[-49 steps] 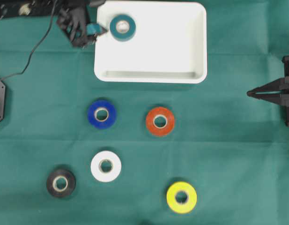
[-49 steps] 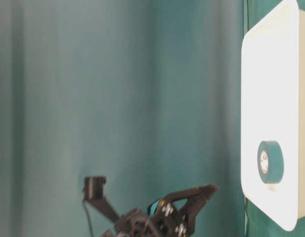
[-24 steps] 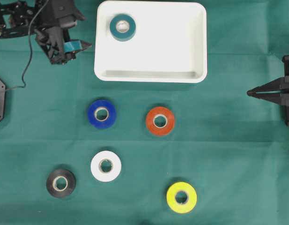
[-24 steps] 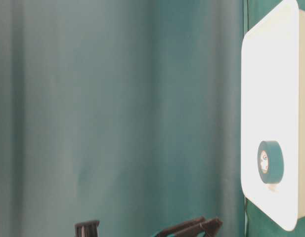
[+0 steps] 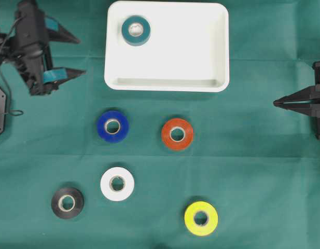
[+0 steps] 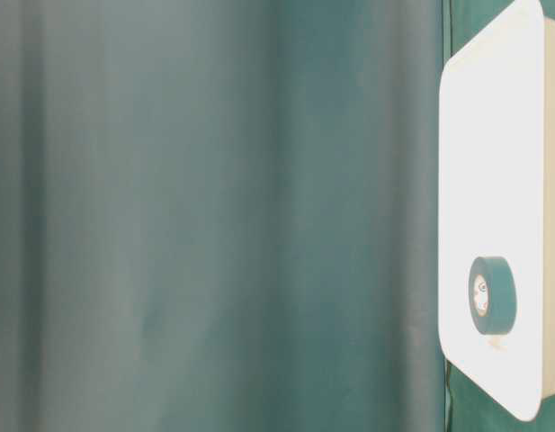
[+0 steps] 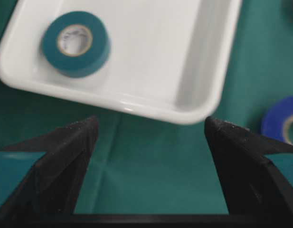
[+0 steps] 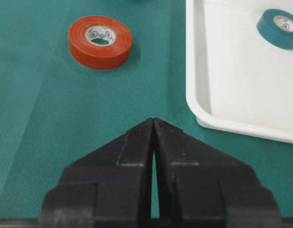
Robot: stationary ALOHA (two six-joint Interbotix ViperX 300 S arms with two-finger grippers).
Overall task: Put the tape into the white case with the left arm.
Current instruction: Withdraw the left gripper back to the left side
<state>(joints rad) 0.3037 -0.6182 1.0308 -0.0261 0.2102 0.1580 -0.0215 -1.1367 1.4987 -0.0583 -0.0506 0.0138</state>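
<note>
Overhead, green cloth tabletop (image 5: 253,171), teal tape roll (image 5: 136,30) in white case (image 5: 201,46), left claw (image 5: 79,56) spread wide and empty, right claw (image 5: 277,103) pressed together, five loose rolls.

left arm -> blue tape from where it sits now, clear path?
Probably yes. The left gripper is open and empty, left of the white case; only bare cloth lies between it and the blue tape, with no other roll in between.

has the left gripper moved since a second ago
Yes. In the overhead view the left gripper has drawn back leftward from the white case, open and empty; the teal tape lies inside.
</note>
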